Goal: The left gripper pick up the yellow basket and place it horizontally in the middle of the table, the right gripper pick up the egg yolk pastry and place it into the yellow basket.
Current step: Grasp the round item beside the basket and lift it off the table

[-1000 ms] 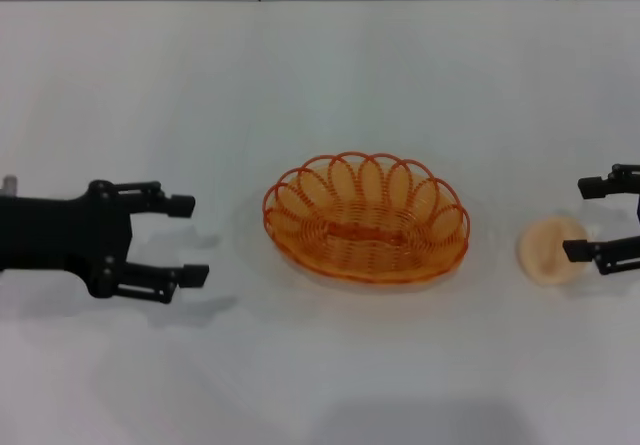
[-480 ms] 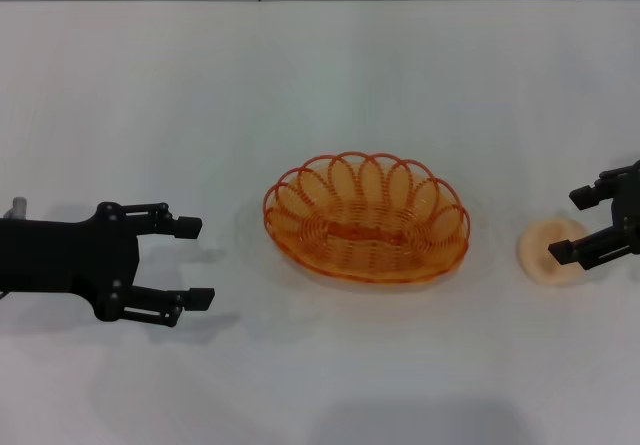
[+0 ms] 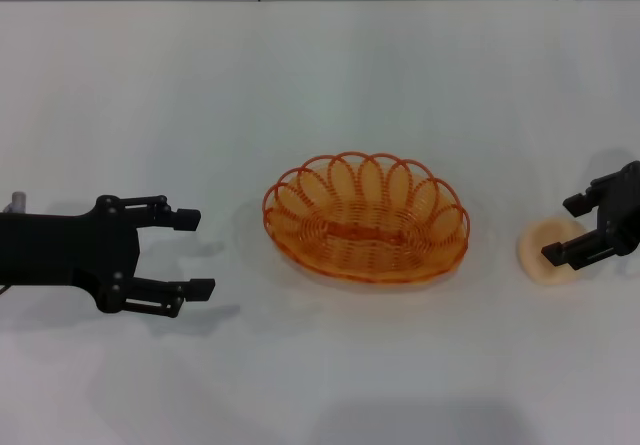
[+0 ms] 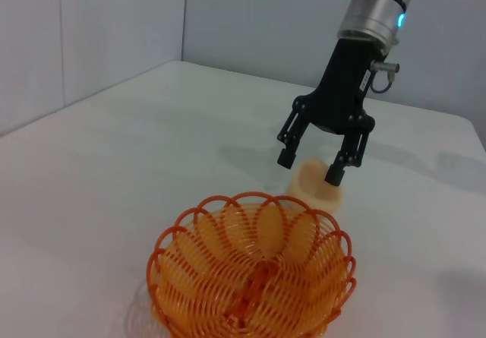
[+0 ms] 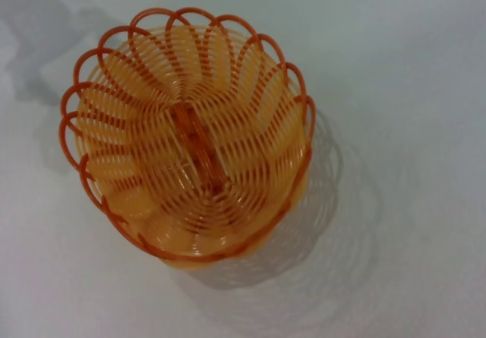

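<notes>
The yellow basket [image 3: 366, 217] lies empty and lengthwise across the middle of the white table [image 3: 320, 85]; it also shows in the left wrist view [image 4: 254, 273] and the right wrist view [image 5: 188, 131]. My left gripper [image 3: 191, 254] is open and empty, left of the basket and apart from it. The egg yolk pastry [image 3: 543, 254] sits on the table right of the basket, also in the left wrist view [image 4: 315, 187]. My right gripper [image 3: 562, 230] is open, with its fingers straddling the pastry just above it; the left wrist view [image 4: 310, 166] shows the same.
A grey wall [image 4: 114, 26] rises behind the table's far edge. Bare table surface surrounds the basket on all sides.
My right gripper has tilted and moved left over the pastry. My left gripper has shifted slightly, staying open left of the basket. The basket and pastry have not moved.
</notes>
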`<action>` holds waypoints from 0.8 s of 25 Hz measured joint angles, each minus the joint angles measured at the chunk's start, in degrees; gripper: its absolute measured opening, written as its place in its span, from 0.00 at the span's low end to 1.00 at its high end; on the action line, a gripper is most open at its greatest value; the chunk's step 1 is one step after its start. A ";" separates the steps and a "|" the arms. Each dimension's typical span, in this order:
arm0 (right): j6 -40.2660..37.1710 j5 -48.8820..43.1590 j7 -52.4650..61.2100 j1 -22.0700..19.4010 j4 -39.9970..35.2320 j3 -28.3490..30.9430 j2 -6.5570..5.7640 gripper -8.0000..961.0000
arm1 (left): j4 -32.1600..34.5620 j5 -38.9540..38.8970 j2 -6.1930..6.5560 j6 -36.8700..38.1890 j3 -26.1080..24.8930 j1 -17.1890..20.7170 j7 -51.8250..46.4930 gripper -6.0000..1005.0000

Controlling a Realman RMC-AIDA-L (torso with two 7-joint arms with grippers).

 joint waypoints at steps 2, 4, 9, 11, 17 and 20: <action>0.05 0.01 0.02 0.19 0.41 -0.04 0.00 0.75 | 0.04 -0.07 0.00 -0.05 0.00 0.00 -0.06 0.86; 0.06 0.07 -0.01 0.24 0.55 -0.05 0.01 0.75 | 0.05 -0.10 0.00 -0.12 -0.15 0.00 -0.07 0.86; 0.11 0.55 -0.25 0.26 0.59 -0.14 0.04 0.67 | 0.04 -0.12 -0.04 -0.18 -1.65 -0.01 0.11 0.86; 0.12 0.60 -0.30 0.28 0.89 -0.17 0.04 0.59 | 0.02 -0.07 -0.05 -0.13 -1.65 -0.01 0.16 0.86; 0.22 0.60 -0.38 0.44 1.39 -0.25 0.05 0.34 | -0.01 0.29 -0.08 -0.25 -1.32 0.03 0.14 0.86; 0.22 0.60 -0.44 0.45 1.41 -0.25 0.04 0.28 | -0.01 0.33 -0.08 -0.25 -1.22 0.08 0.09 0.86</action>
